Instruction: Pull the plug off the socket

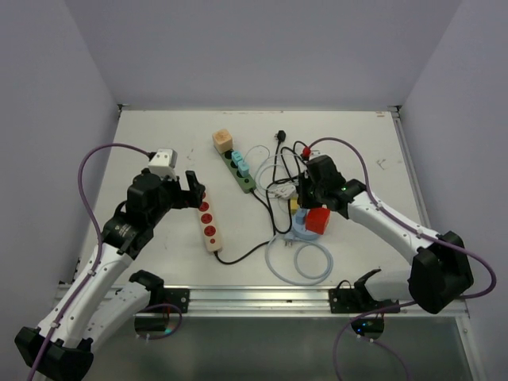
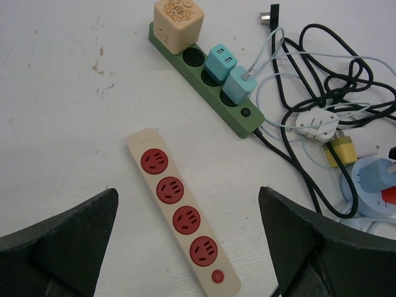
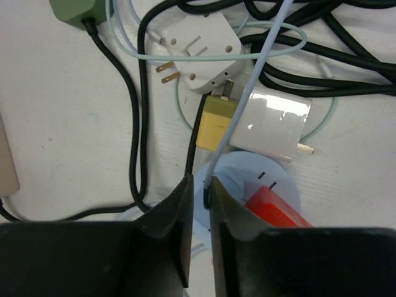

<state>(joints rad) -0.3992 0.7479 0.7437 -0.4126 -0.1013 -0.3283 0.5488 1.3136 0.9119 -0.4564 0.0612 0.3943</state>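
Clutter is spreading over the right half of the white table (image 1: 159, 143) in the top view, where the right gripper (image 1: 304, 200) is hanging low over a tangle of cords. Just beside its tip, the red plug (image 1: 318, 220) is sitting in the round blue socket (image 1: 300, 232), at the near edge of the tangle. A green power strip (image 1: 240, 172) is lying at an angle near the table's middle. To the left, the left gripper (image 1: 193, 193) is hovering at the far end of a cream power strip (image 1: 209, 222).

From the left wrist, that gripper's jaws are standing wide apart, holding nothing, with the cream strip's four red outlets lying between them on the table. Beyond, the green strip is carrying a peach cube adapter (image 2: 178, 23) and two teal plugs (image 2: 221, 60).

From the right wrist, the fingers (image 3: 167, 216) are pressing almost together, leaving only a thin slit, and a pale blue cable (image 3: 247, 99) is running down into that slit; whether they are pinching it I cannot tell. The red plug is peeking out just right of the fingertips, seated on the blue socket. A yellow plug (image 3: 216, 127) and a white charger (image 3: 275, 120) are lying side by side just beyond them, touching.
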